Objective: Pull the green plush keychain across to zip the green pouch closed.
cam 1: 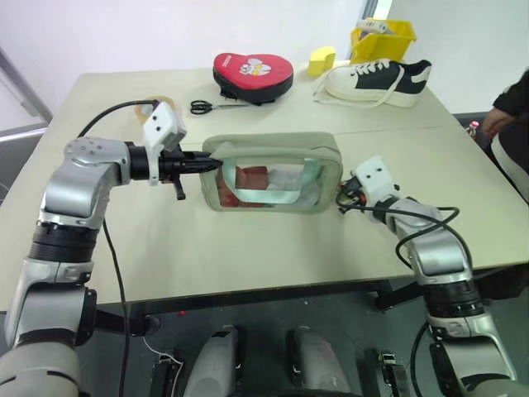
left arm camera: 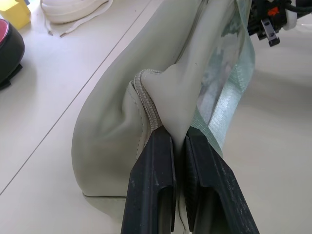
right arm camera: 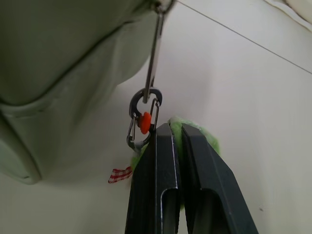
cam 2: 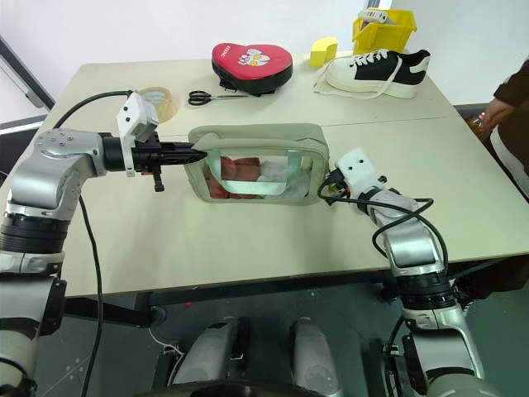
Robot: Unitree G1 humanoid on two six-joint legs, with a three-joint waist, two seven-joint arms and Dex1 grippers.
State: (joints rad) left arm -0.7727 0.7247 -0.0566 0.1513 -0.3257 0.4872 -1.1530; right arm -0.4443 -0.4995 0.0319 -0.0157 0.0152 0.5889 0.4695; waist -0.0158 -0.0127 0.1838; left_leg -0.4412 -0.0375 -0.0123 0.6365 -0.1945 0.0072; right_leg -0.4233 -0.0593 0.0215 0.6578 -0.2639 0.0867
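Observation:
The green pouch [cam 1: 273,174] stands on its edge in the middle of the table, its clear window facing me and reddish contents showing inside. My left gripper [cam 1: 213,164] is shut on the fabric at the pouch's left end, just beside the zipper track [left arm camera: 148,109]. At the pouch's right end my right gripper [right arm camera: 169,127] is shut on the green plush keychain [right arm camera: 202,139]. A metal clip [right arm camera: 142,119] links the plush to the zipper pull at that corner. The fingers [right arm camera: 156,165] hide most of the plush.
At the back of the table lie a red heart-shaped pad [cam 1: 253,74], black scissors [cam 1: 207,107], a yellow block [cam 1: 321,59], a white and black shoe [cam 1: 378,81] and a yellow bin [cam 1: 384,37]. A tape roll [cam 2: 159,101] sits back left. A person's arm [cam 1: 508,116] is at the right edge.

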